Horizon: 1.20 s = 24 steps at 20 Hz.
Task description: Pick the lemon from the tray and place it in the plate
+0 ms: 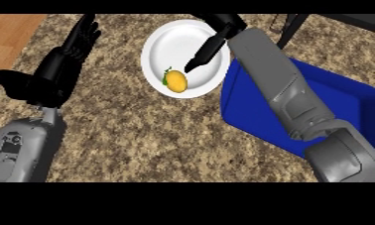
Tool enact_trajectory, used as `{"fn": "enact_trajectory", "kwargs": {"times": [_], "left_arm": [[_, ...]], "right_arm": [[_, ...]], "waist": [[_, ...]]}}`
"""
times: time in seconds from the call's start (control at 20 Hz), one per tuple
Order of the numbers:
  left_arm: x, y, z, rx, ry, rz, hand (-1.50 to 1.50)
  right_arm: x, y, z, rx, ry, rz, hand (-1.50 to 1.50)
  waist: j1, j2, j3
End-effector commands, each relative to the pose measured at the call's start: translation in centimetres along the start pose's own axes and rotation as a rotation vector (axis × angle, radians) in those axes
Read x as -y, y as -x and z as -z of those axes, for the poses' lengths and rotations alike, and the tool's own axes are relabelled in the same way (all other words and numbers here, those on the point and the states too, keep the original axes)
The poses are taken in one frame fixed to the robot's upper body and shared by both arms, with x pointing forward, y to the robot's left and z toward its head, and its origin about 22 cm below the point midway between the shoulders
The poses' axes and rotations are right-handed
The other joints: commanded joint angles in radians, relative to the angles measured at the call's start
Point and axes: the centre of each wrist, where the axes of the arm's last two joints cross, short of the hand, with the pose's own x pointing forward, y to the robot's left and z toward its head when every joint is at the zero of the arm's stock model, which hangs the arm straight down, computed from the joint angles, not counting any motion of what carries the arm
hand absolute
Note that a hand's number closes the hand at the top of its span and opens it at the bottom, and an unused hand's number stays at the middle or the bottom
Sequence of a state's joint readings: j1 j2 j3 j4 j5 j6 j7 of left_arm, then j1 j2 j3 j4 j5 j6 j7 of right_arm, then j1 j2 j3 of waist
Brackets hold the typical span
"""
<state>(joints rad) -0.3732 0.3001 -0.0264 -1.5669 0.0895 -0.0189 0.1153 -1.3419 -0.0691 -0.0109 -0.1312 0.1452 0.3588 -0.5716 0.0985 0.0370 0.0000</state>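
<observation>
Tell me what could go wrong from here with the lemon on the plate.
The lemon sits near the lower left rim of the plate, so it might roll off onto the counter. The right hand hangs just above it with fingers pointing down; pulling back carelessly could nudge it. The forearm crosses the blue tray and might bump its wall.

Kitchen setting, to judge by the speckled brown granite counter (147, 125) filling most of the view. Set out on it, a white round plate (164, 45) with a lemon (176, 81) near its lower rim, and beside it a blue tray (249, 110). Strip of wood-toned surface (18, 33) past the counter's left edge.
</observation>
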Motion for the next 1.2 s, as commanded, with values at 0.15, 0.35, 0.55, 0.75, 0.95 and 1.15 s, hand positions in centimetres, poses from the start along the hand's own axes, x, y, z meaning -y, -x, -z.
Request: {"fn": "enact_trajectory", "kwargs": {"times": [0.15,0.35,0.55,0.75,0.95,1.15], "left_arm": [[-0.5,0.1,0.1,0.005,-0.009,0.002,0.00],[0.5,-0.1,0.1,0.013,0.014,-0.009,0.00],[0.7,-0.1,0.0,0.023,0.022,-0.020,0.00],[0.0,-1.1,0.3,0.042,0.037,0.008,0.00],[0.4,-0.6,0.1,0.041,0.029,-0.001,0.00],[0.9,-0.9,0.5,0.056,0.018,-0.007,0.00]], "right_arm": [[5.9,-0.8,-3.3,0.006,0.069,0.067,-1.50],[7.8,-0.8,-5.1,0.043,0.071,0.039,-1.50],[10.6,-0.6,-8.2,0.028,0.074,0.026,-1.50],[12.6,-1.6,-9.5,0.026,0.095,-0.011,-1.50],[13.6,-1.6,-11.0,0.015,0.098,-0.031,-1.50],[13.4,-0.8,-11.6,0.050,0.133,-0.083,-1.50]], "waist": [[0.002,0.010,0.001],[0.020,0.019,0.002],[0.025,0.024,0.003],[0.043,0.029,0.004],[0.046,0.033,0.005],[0.044,0.036,0.006]]}}
